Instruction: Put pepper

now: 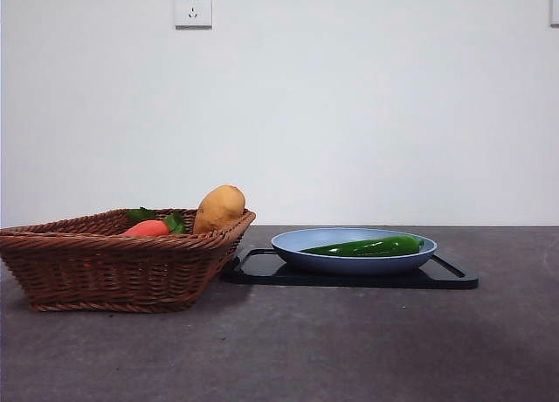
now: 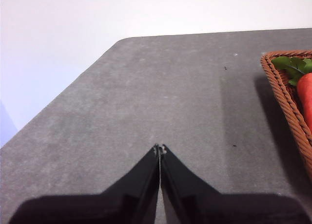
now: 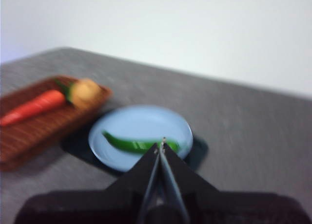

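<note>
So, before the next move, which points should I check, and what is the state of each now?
1. Pepper lies on the blue plate: ok.
2. Plate sits on the black tray: ok.
3. Right gripper shut, holding nothing: ok.
4. Left gripper shut, apart from the basket: ok.
5. Room left in the basket: cannot tell.

Pepper on the plate
The pepper [image 1: 371, 246] is lying in the blue plate [image 1: 301, 245], which is sitting beside the basket [image 1: 105, 266] on the bench [image 1: 349, 350].
</note>
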### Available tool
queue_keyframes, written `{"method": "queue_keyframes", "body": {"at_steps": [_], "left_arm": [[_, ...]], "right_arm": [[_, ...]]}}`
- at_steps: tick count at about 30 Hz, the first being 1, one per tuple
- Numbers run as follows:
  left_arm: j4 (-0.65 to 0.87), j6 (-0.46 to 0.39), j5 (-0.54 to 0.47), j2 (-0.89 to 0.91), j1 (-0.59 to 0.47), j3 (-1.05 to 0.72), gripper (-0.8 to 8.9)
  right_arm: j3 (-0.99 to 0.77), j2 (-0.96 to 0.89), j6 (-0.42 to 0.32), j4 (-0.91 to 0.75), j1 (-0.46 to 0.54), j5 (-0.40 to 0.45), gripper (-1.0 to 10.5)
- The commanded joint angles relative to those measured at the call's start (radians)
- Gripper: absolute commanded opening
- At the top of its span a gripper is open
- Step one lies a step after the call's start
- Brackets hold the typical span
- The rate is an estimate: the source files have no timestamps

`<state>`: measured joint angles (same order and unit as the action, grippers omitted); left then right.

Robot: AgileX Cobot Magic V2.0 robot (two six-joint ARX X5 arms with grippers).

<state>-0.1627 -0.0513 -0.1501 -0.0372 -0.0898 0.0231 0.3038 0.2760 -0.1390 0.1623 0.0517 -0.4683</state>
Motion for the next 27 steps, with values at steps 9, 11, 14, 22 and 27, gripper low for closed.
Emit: {"method": "queue_keyframes", "body": {"at_steps": [9, 11, 14, 22, 27], "left_arm": [[0.012, 0.006, -0.003, 0.003, -0.003, -0.003, 0.08], [0.012, 0.006, -0.002, 0.003, -0.003, -0.003, 0.08], [0.012, 0.006, -0.003, 0.003, -0.003, -0.003, 0.08], [0.012, 0.006, -0.003, 0.003, -0.003, -0.003, 0.08], [0.013, 0.006, -0.003, 0.003, -0.003, -0.003, 0.08]], "right_arm": [[-0.209, -0.184, 0.076, -0.027, -0.018, 0.198, 0.1], [-0.215, -0.198, 0.079, -0.027, -0.026, 0.256, 0.1], [-0.232, -0.211, 0.079, -0.027, -0.03, 0.307, 0.1], [-0.279, -0.242, 0.079, -0.026, -0.041, 0.314, 0.1], [-0.296, -0.265, 0.079, -0.002, -0.041, 0.314, 0.1]]}}
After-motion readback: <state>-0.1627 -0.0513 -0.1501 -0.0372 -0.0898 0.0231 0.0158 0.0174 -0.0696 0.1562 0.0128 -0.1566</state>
